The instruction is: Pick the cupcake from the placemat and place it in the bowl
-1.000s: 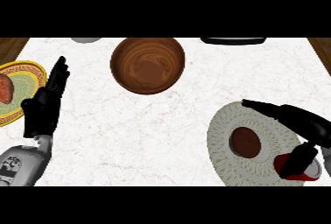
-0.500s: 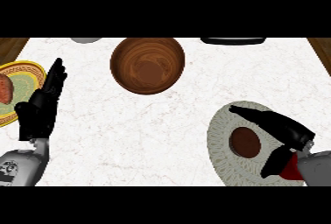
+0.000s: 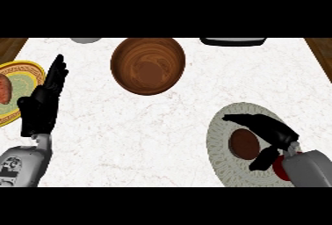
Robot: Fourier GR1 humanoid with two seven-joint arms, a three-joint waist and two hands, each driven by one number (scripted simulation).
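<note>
1. One relation decides the coming move: the cupcake (image 3: 244,143) lies at about nine o'clock from the right hand (image 3: 276,134), inside the span between its fingers (image 3: 250,120) above and its thumb (image 3: 262,159) below.
2. The cupcake sits on the round woven placemat (image 3: 220,149) at the counter's (image 3: 162,127) lower right, showing its dark brown top.
3. The right hand is spread around the cupcake, not yet clenched on it; contact cannot be told.
4. The wooden bowl (image 3: 148,65) lies at about eleven o'clock from the cupcake, well apart.
5. The left hand (image 3: 44,102) rests released at nine o'clock, fingers up, beside a yellow-rimmed plate (image 3: 19,72). The right hand is far nearer.
</note>
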